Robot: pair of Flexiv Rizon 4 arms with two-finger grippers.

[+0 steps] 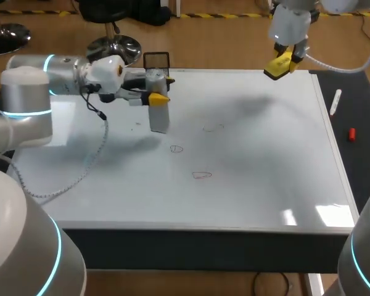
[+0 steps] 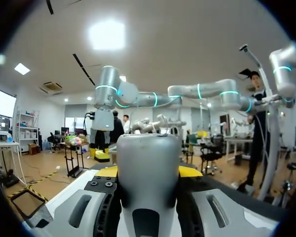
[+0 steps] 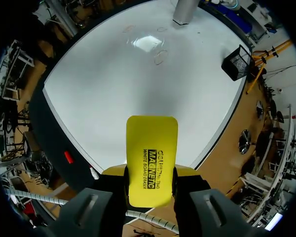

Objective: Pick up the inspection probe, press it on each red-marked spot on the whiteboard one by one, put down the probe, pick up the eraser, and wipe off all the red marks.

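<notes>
Inspection probe (image 1: pixel 159 117), a grey cylinder, hangs nose-down from the left tool (image 1: pixel 156 97), whose yellow-tipped fingers pinch it from both sides over the far left part of the whiteboard (image 1: pixel 253 160); whether its lower end touches the board cannot be told. Three faint red marks (image 1: pixel 176 148) lie unwiped toward the board's middle, the nearest just ahead of the probe, but the pressing step appears to be over. The next move calls for setting the probe down, away from the marks. The yellow eraser (image 3: pixel 152 158) is clamped in the right tool (image 1: pixel 285 61), held high above the far right corner, well apart from the probe. Open board surrounds the marks. A wire basket (image 1: pixel 156 60) stands on the board just inside the far edge, and a marker (image 1: pixel 336 102) and red cap (image 1: pixel 351 134) lie on the table (image 1: pixel 364 111) strip at right.
</notes>
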